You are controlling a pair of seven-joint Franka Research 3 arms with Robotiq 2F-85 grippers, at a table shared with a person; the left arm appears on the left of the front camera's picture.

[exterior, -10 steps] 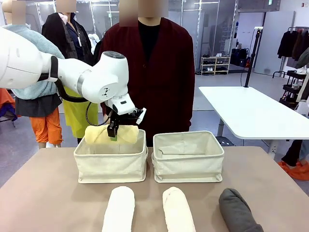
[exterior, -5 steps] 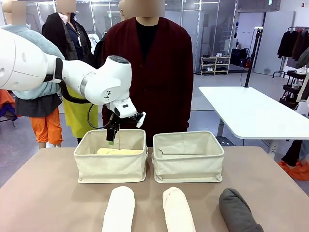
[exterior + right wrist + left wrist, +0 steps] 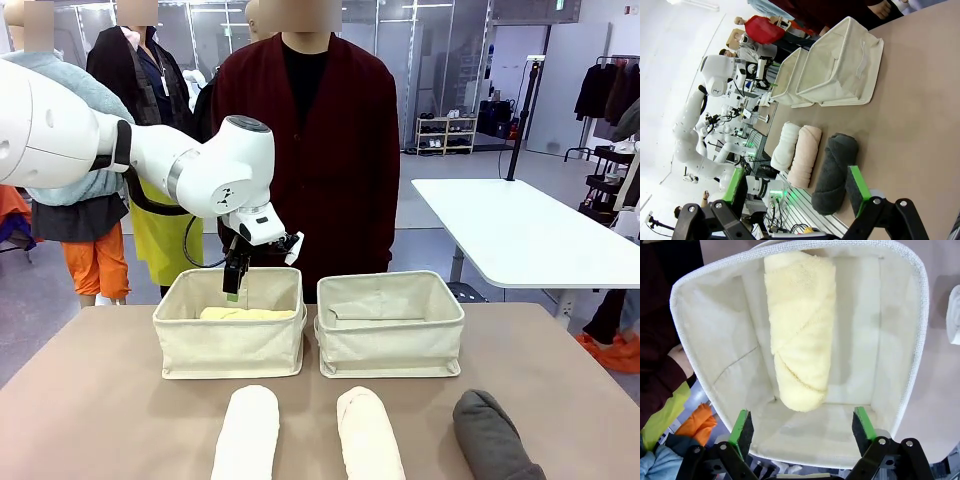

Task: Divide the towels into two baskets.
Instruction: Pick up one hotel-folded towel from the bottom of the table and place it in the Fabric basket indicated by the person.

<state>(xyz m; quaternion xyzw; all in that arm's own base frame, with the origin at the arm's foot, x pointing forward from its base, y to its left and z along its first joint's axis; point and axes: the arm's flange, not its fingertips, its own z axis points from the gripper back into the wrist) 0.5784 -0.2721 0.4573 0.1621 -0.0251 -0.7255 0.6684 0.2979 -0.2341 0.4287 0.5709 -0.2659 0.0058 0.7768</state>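
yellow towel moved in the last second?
Yes. The yellow towel dropped from rim height down into the left basket, now lying on its floor.

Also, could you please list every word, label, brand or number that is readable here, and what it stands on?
Nothing is readable.
The two cream canvas baskets and the pale yellow, white, cream-pink and dark grey terry towel rolls: no print.
Small dark mark on the left arm's white joint: too small to read.

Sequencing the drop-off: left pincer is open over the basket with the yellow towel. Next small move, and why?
Probably raise the left pincer straight up, clear of the left basket: jaws stand open, the yellow towel lies loose inside, and the white towel waits outside.
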